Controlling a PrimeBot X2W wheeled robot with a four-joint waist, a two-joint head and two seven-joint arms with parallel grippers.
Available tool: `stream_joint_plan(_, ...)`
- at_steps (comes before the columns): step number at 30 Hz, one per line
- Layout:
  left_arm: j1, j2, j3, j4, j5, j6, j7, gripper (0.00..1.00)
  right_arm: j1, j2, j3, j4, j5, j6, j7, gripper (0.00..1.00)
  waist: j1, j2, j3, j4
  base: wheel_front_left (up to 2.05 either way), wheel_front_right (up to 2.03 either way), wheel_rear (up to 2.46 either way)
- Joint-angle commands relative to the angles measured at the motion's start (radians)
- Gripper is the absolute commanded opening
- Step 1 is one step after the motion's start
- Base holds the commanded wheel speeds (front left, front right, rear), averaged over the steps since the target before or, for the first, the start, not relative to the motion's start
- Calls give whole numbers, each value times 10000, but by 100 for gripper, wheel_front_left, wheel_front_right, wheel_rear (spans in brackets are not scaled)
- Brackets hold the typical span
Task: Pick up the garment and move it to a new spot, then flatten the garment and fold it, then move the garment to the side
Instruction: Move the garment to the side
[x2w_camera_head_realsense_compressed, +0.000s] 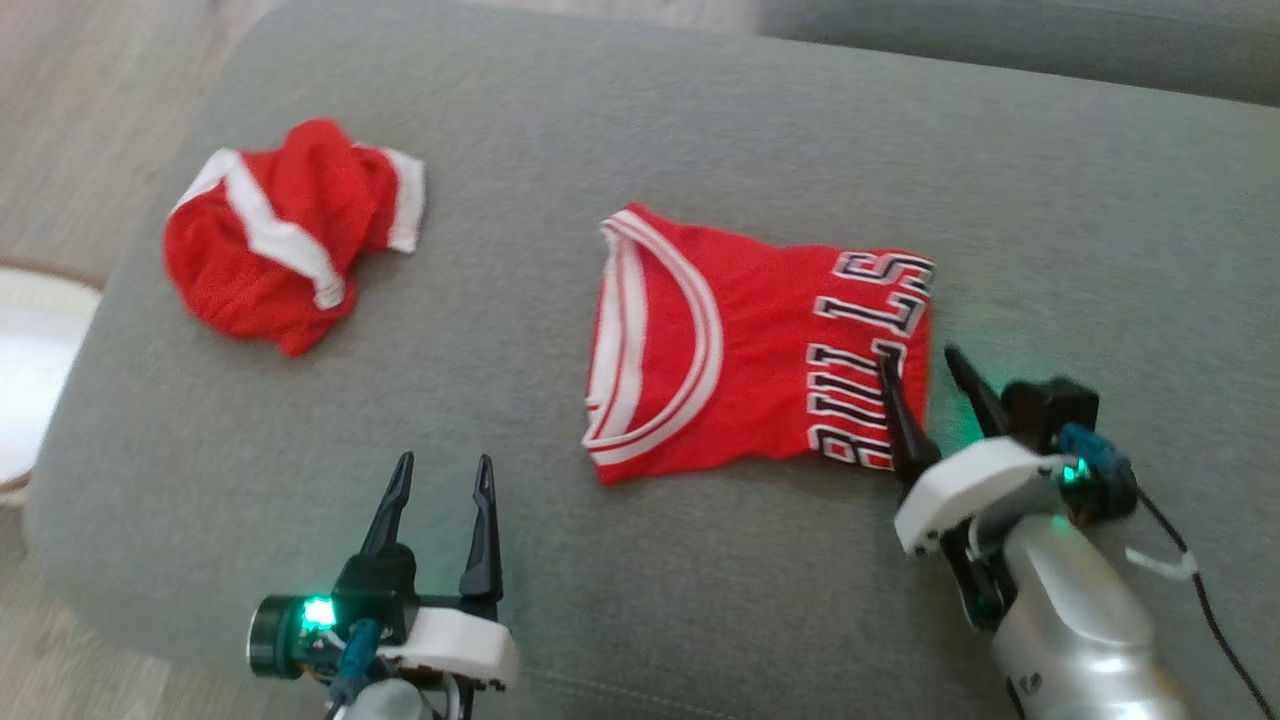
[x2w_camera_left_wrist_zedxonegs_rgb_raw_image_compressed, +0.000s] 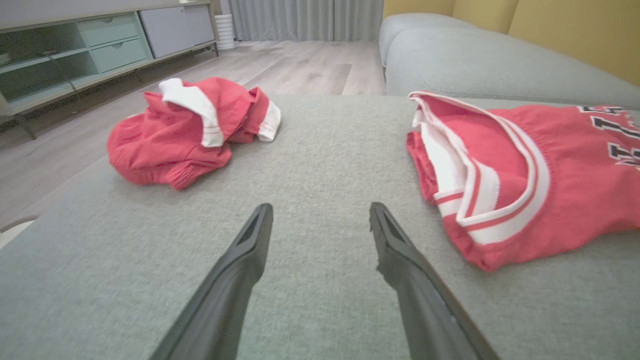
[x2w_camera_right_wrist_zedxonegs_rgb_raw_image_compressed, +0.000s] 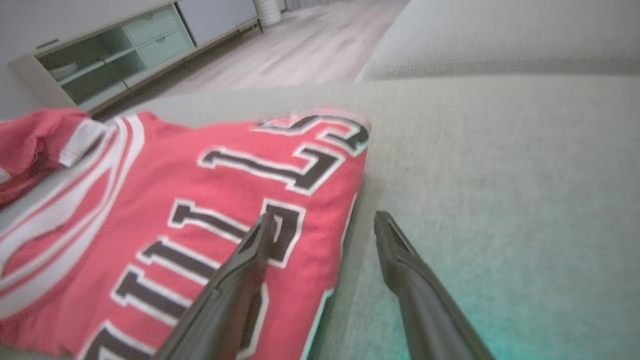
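- Wooden floor (x2w_camera_head_realsense_compressed: 80, 100): runs past the cushion's left edge.
- Sofa cushion (x2w_camera_head_realsense_compressed: 640, 130), grey, count one: it bears both garments. Its rounded left and near edges are in view, and a second grey cushion (x2w_camera_head_realsense_compressed: 1000, 40) lies behind it.
- Crumpled garment (x2w_camera_head_realsense_compressed: 290, 235), red with white bands, count one: sits near the cushion's far left corner, well apart from the jersey. I can read no writing on it.
- My left gripper (x2w_camera_head_realsense_compressed: 445, 460): jaws spread wide, holding nothing, over bare cushion between the two garments.
- Open strip: bare grey fabric runs between the garments, from the near edge to the far edge.
- Jersey (x2w_camera_head_realsense_compressed: 740, 350), red, count one: lies folded and flat at the cushion's middle. Its white-striped curved trim faces left. Black, white-edged letters along its right end read "BULLS".
- My right gripper (x2w_camera_head_realsense_compressed: 918, 355): jaws apart, gripping nothing, straddling the jersey's right edge. One finger is over the lettering, the other over bare cushion.
- Right of the jersey: the cushion is bare.
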Motion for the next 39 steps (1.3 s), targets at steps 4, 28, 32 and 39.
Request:
stream_joint_plan(4,-103,70,368,-197,-14,57,-51,100,-457,35,438,1215,329,2,-119,100,-2,0,276,566,0,0,0)
stream_joint_plan(28,-800,70,554,-372,372,-331,-51,100,-861,35,1949,24,1642,2,-120,0,-2,0,17,-6011,0,0,0)
stream_joint_plan(32,-1065,70,441,-274,467,-404,-51,100,-865,35,2023,-142,1804,2,-120,0,-2,0,282,-7165,0,0,0)
stream_joint_plan(39,-1385,70,257,-89,640,-548,-51,100,-1215,25,1632,-125,1649,2,-120,0,-2,0,805,-7708,0,0,0)
